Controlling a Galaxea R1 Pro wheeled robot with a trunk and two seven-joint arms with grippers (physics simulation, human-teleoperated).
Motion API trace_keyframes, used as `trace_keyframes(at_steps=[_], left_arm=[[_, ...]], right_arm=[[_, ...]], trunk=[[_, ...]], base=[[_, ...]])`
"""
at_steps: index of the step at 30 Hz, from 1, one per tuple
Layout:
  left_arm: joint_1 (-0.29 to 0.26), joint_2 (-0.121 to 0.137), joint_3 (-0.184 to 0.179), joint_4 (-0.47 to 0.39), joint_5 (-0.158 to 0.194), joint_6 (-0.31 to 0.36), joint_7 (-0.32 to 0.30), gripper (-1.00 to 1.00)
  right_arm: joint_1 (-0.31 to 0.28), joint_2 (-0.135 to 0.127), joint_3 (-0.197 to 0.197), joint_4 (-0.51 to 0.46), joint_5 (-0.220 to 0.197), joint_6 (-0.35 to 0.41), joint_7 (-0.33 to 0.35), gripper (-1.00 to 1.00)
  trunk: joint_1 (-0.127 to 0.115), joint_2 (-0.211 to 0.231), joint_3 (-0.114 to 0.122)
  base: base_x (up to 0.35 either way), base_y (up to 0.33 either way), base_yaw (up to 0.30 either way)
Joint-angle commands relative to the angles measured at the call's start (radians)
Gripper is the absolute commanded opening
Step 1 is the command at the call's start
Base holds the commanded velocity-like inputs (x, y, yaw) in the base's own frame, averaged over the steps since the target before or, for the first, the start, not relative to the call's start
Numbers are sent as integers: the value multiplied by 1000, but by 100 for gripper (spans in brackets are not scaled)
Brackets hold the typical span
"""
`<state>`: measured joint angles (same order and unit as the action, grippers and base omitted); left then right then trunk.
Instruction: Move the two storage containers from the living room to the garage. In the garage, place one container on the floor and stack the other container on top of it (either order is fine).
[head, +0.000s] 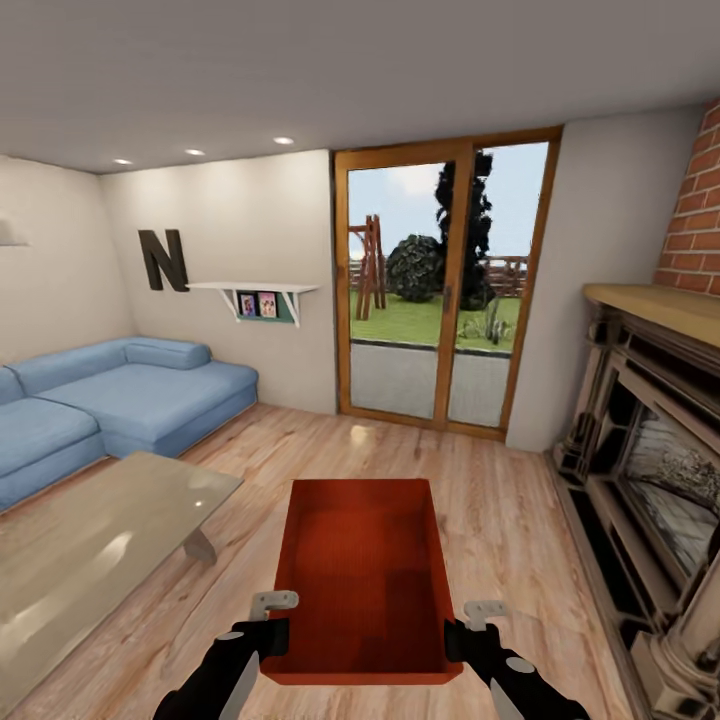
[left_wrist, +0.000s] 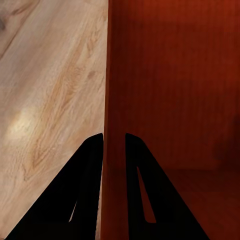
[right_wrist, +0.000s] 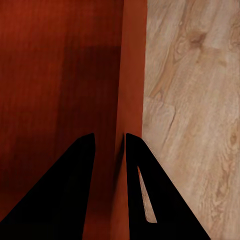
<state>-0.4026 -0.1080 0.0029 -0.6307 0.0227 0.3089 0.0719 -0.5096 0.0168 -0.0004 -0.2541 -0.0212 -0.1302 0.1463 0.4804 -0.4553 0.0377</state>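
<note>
I hold one orange-red open-top storage container (head: 362, 575) level in front of me, above the light wood plank floor of the living room. My left gripper (head: 268, 636) is shut on its left wall near the front corner, and my right gripper (head: 460, 638) is shut on its right wall. In the left wrist view the two black fingers (left_wrist: 87, 200) pinch the thin container wall (left_wrist: 112, 100), one inside and one outside. The right wrist view shows the same grip, fingers (right_wrist: 145, 200) astride the wall (right_wrist: 132, 75). The container is empty inside.
A glass coffee table (head: 100, 540) stands at the left, close to the container. A blue corner sofa (head: 110, 400) lines the left wall. A brick fireplace (head: 650, 460) fills the right side. Glass patio doors (head: 440, 290) are straight ahead across open wood floor (head: 500, 500).
</note>
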Motion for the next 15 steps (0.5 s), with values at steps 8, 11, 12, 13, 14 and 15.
trace_keyframes(at_steps=[8, 11, 12, 13, 14, 15], left_arm=[[-1, 1, 12, 0, -18, 7, 6, -100], [-1, 1, 12, 0, -18, 7, 6, -100], [-1, 1, 12, 0, -18, 7, 6, -100], [-1, 1, 12, 0, -18, 7, 6, -100], [-1, 1, 12, 0, -18, 7, 6, -100], [-1, 1, 12, 0, -18, 7, 6, -100]], right_arm=[[0, -4, 28, -2, -8, -3, 7, -100], [0, -4, 28, -2, -8, -3, 7, -100], [0, -4, 28, -2, -8, -3, 7, -100], [0, -4, 28, -2, -8, -3, 7, -100], [0, -4, 28, -2, -8, -3, 7, -100], [0, -4, 28, -2, -8, -3, 7, -100]], trunk=[[0, -1, 0], [0, -1, -1], [0, -1, -1], [0, -1, -2], [0, -1, -2], [0, -1, -3]], base=[[0, 0, 300], [0, 0, 300], [0, 0, 300], [0, 0, 300], [0, 0, 300], [0, 0, 300]])
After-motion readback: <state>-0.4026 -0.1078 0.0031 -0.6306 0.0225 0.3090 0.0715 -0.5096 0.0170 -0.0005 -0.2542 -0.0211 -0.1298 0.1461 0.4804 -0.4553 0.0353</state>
